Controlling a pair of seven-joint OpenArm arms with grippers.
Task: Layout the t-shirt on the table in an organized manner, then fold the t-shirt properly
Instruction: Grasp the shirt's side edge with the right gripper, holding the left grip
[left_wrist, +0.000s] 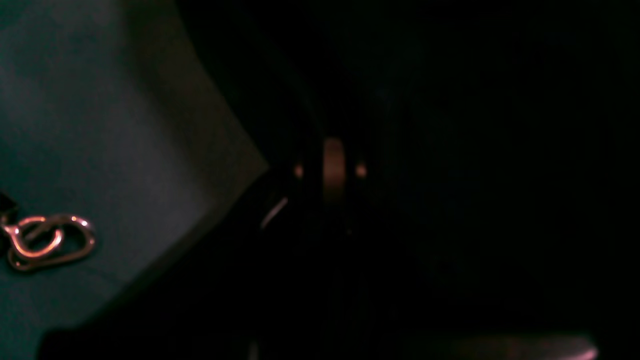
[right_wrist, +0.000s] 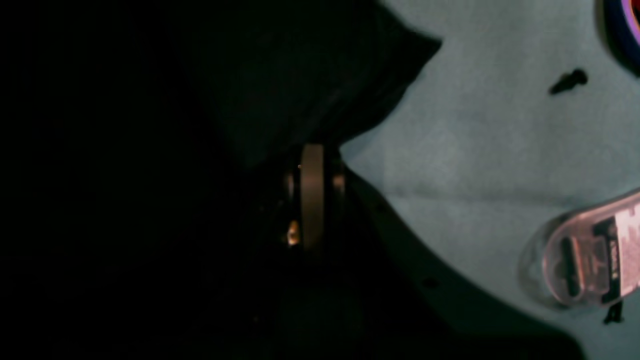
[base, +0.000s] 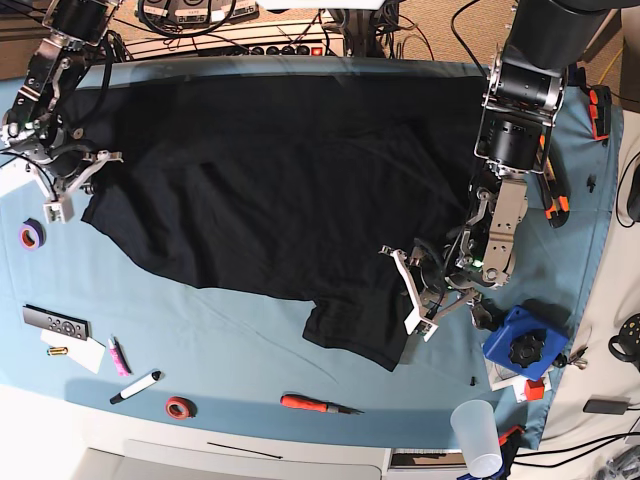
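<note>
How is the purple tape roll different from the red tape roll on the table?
The purple tape roll lies by the table's left edge near the t-shirt; the red tape roll lies near the front edge beside a marker. The purple one looks slightly bigger. Both are rings lying flat on the blue table.

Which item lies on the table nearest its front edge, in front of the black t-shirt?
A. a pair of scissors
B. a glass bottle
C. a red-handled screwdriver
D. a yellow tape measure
C: in the base view a red-handled screwdriver lies on the light blue table in front of the t-shirt, close to the front edge; none of the other three items shows.
</note>
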